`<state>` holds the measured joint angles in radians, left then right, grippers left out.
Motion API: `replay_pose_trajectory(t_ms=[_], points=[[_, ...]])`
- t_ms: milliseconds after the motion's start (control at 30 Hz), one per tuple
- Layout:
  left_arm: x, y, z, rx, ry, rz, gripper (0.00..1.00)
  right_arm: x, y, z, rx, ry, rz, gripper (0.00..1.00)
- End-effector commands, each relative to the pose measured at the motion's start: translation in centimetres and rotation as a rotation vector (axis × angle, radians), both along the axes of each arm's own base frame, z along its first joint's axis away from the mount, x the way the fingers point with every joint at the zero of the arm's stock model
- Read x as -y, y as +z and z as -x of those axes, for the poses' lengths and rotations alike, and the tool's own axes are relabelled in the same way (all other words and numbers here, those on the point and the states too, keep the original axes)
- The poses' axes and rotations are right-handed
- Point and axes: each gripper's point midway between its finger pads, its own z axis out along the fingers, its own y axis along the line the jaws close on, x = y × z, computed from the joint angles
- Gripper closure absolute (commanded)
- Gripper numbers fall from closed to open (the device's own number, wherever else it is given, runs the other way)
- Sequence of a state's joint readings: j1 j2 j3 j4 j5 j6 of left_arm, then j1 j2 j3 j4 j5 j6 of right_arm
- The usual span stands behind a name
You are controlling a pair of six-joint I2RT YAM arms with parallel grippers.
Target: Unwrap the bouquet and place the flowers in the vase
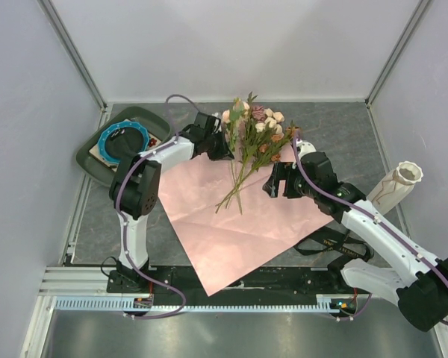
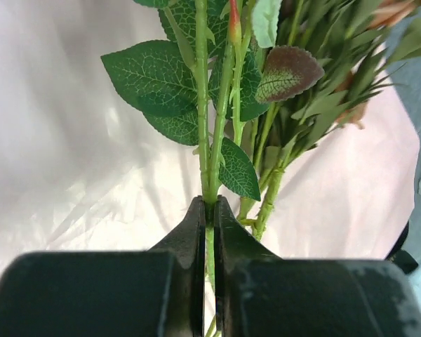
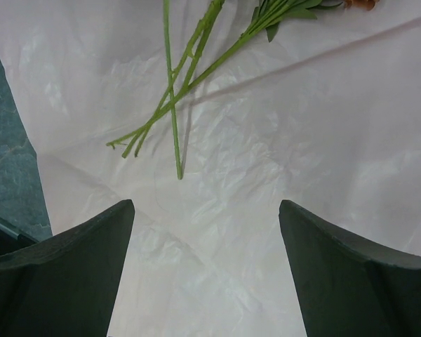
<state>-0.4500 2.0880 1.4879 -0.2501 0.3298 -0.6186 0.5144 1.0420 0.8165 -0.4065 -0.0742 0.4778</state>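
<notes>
The bouquet is unwrapped, and its pink paper lies spread flat on the table. The flowers rest on the paper's far edge, with their thin green stems fanning toward the near side. My left gripper is shut on one green stem just below its leaves, the jaws pinching it. My right gripper hovers open over the paper, short of the stem ends, with nothing between its fingers. The cream ribbed vase stands at the far right.
A dark green tray holding a blue-rimmed ring sits at the far left behind the left arm. A black ribbon lies on the table under the right arm. White walls close in the table on three sides.
</notes>
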Motion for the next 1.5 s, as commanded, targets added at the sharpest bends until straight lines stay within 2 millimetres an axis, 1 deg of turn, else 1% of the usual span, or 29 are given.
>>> replay_pose_trajectory(t_ms=[0, 133, 233, 300, 333, 367, 467, 500, 567, 600, 667, 700, 733, 767, 800, 833, 867, 900, 933, 967, 1000, 1033, 1067, 1100, 1167, 1200, 1300, 1333, 1467], points=[[-1.2, 8.5, -2.5, 0.308, 0.069, -0.097, 0.98, -0.1, 0.2, 0.4, 0.003, 0.006, -0.016, 0.08], [-2.4, 12.0, -2.5, 0.386, 0.109, -0.128, 0.98, 0.0, 0.1, 0.6, 0.001, 0.006, -0.015, 0.08], [-3.4, 13.9, -2.8, 0.447, 0.144, -0.159, 0.98, 0.1, 0.0, 0.4, 0.001, 0.0, -0.01, 0.08], [-4.1, 16.1, -2.7, 0.497, 0.164, -0.165, 0.98, 0.1, 0.1, 0.3, 0.005, 0.003, -0.006, 0.08], [-4.2, 16.9, -2.6, 0.519, 0.163, -0.166, 0.98, 0.1, 0.2, 0.2, 0.011, 0.004, -0.003, 0.08], [-4.6, 18.5, -2.4, 0.551, 0.173, -0.156, 0.98, 0.0, 0.5, 0.0, 0.016, 0.005, -0.001, 0.08], [-4.9, 20.5, -1.9, 0.604, 0.18, -0.158, 0.98, -0.1, 1.2, -0.6, 0.04, 0.01, 0.011, 0.07], [-4.7, 21.4, -1.6, 0.618, 0.166, -0.136, 0.98, -0.1, 1.5, -0.8, 0.047, 0.012, 0.013, 0.08], [-4.3, 22.2, -1.0, 0.628, 0.146, -0.115, 0.98, -0.3, 2.3, -1.2, 0.067, 0.022, 0.013, 0.07], [-4.4, 23.2, -0.6, 0.647, 0.15, -0.108, 0.98, -0.4, 2.5, -1.4, 0.072, 0.024, 0.011, 0.07], [-4.6, 23.9, 0.0, 0.661, 0.153, -0.108, 0.98, -0.8, 3.3, -1.6, 0.09, 0.047, 0.006, 0.07], [-4.9, 25.5, 0.8, 0.688, 0.154, -0.086, 0.98, -1.1, 3.7, -1.7, 0.101, 0.06, -0.002, 0.07], [-5.0, 25.8, 1.3, 0.699, 0.134, -0.081, 0.98, -1.4, 4.2, -1.6, 0.111, 0.077, -0.015, 0.07], [-4.8, 26.7, 2.0, 0.713, 0.106, -0.061, 0.98, -2.2, 5.3, -1.6, 0.139, 0.113, -0.051, 0.08], [-3.8, 27.4, 3.2, 0.716, 0.034, -0.014, 0.98, -2.6, 5.9, -1.4, 0.155, 0.136, -0.073, 0.08], [-3.7, 28.7, 4.6, 0.742, -0.012, 0.014, 0.98, -3.1, 6.6, -1.3, 0.169, 0.159, -0.097, 0.09], [-3.4, 29.1, 5.5, 0.744, -0.046, 0.044, 0.98, -4.0, 8.3, -0.8, 0.197, 0.206, -0.147, 0.09], [-2.6, 29.3, 7.0, 0.73, -0.111, 0.094, 0.98, -4.3, 9.1, -0.6, 0.213, 0.227, -0.171, 0.1], [-2.7, 29.6, 8.5, 0.72, -0.129, 0.132, 0.98, -4.6, 10.2, -0.5, 0.233, 0.242, -0.193, 0.1], [-2.4, 29.5, 9.6, 0.703, -0.159, 0.165, 0.98, -4.8, 11.8, -0.1, 0.263, 0.261, -0.219, 0.1], [-2.4, 28.4, 10.6, 0.663, -0.166, 0.188, 0.98, -5.1, 12.9, 0.4, 0.278, 0.289, -0.245, 0.1], [-2.3, 28.2, 11.4, 0.654, -0.181, 0.212, 0.98, -5.3, 14.0, 0.8, 0.301, 0.309, -0.262, 0.1], [-2.1, 29.7, 13.0, 0.69, -0.221, 0.272, 0.98, -5.3, 15.9, 1.2, 0.342, 0.325, -0.282, 0.1], [-2.0, 28.5, 13.8, 0.65, -0.229, 0.298, 0.98, -5.4, 16.8, 1.6, 0.356, 0.339, -0.297, 0.1], [-1.5, 29.1, 15.7, 0.653, -0.277, 0.355, 0.98, -5.6, 19.0, 2.2, 0.384, 0.365, -0.334, 0.1], [-1.3, 28.5, 16.4, 0.629, -0.285, 0.367, 0.98, -6.0, 19.6, 2.5, 0.374, 0.382, -0.361, 0.12], [0.3, 28.0, 18.9, 0.614, -0.357, 0.388, 0.98, -7.0, 21.1, 3.6, 0.353, 0.451, -0.428, 0.14], [1.2, 27.9, 20.2, 0.609, -0.398, 0.399, 0.98, -7.2, 21.3, 3.7, 0.344, 0.462, -0.44, 0.14], [2.9, 26.9, 23.0, 0.584, -0.478, 0.422, 0.98, -6.6, 21.8, 3.1, 0.353, 0.406, -0.428, 0.16]])
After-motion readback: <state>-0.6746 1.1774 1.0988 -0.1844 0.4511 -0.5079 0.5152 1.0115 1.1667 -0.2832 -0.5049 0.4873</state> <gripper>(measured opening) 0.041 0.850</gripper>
